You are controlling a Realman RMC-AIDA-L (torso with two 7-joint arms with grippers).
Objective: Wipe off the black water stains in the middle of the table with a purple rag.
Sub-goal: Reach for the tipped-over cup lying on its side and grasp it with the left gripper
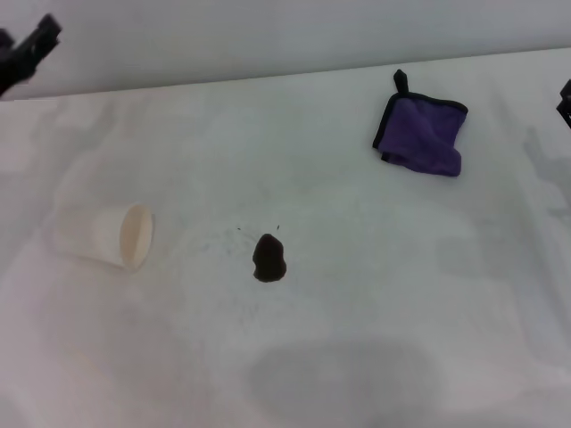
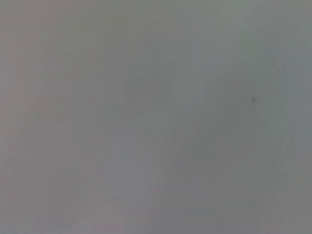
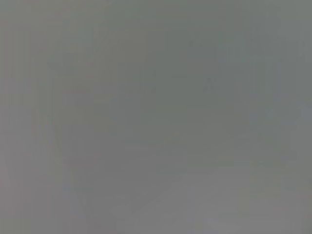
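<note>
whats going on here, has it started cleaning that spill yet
Not yet. The black water stains sit untouched in the middle of the table, and the purple rag lies crumpled at the far right, with nothing holding it. A white paper cup lies tipped on its side to the left. The left gripper and right gripper only peek in at the edges of the head view, away from everything.

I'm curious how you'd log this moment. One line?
stage: not started | purple rag: far right, untouched | black water stains: mid-table | left gripper, right gripper: at edges
</note>
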